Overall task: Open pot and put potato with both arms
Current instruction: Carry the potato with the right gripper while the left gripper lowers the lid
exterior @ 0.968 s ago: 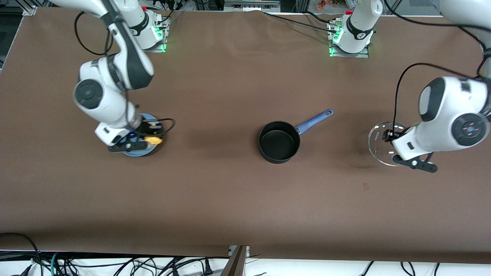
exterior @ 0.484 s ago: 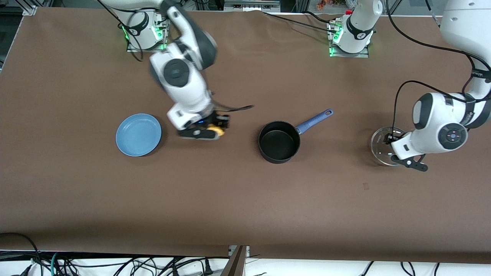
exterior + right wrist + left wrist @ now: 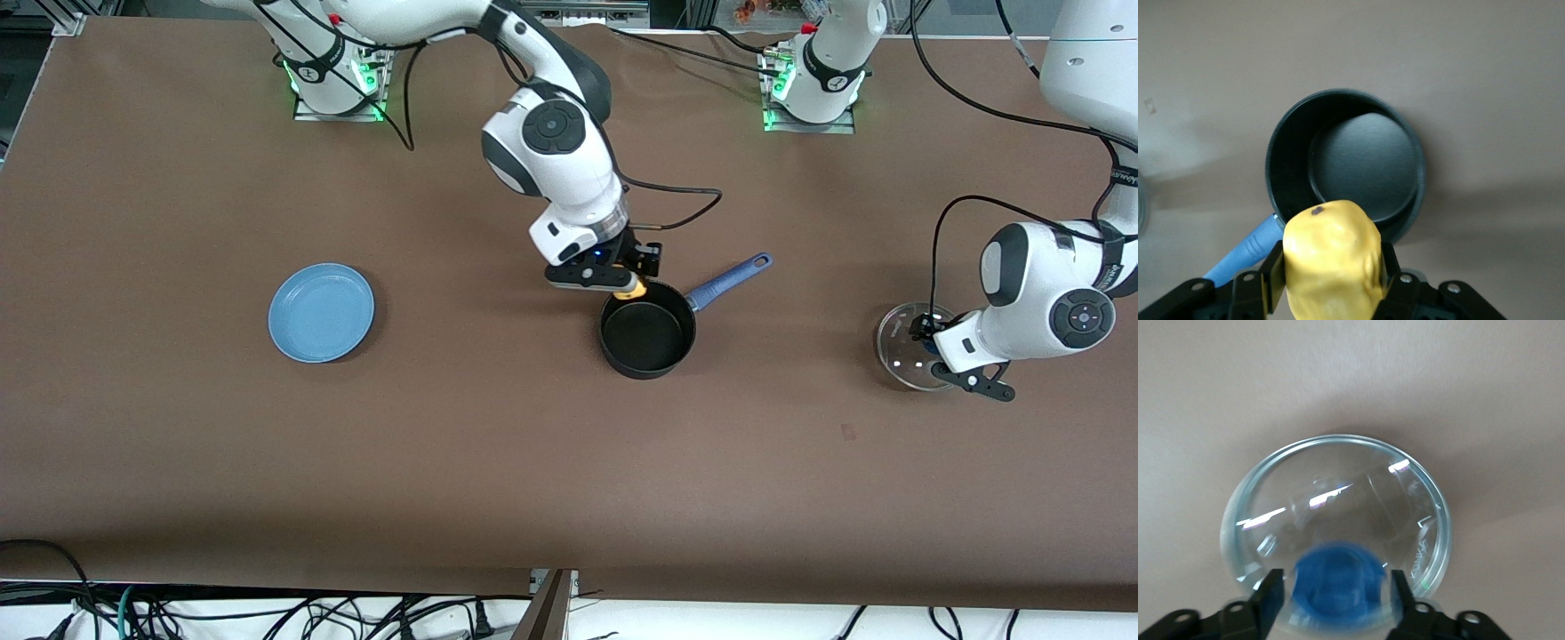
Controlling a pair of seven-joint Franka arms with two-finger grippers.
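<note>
The black pot [image 3: 646,336] stands open at mid-table, its blue handle [image 3: 729,277] pointing toward the left arm's end. My right gripper [image 3: 622,283] is shut on the yellow potato [image 3: 629,286] and holds it over the pot's rim. In the right wrist view the potato [image 3: 1331,260] sits between the fingers above the empty pot [image 3: 1358,167]. My left gripper [image 3: 929,354] is opening around the blue knob [image 3: 1338,583] of the glass lid [image 3: 902,347], low over the table at the left arm's end. The lid [image 3: 1338,493] fills the left wrist view.
A flat light-blue plate [image 3: 321,312] lies empty toward the right arm's end of the brown table [image 3: 498,444]. Cables hang beyond the table's near edge. The arm bases stand along the edge farthest from the front camera.
My right gripper lifted the potato off the blue plate and carried it across to the pot's rim. My left gripper lowered the lid toward the table.
</note>
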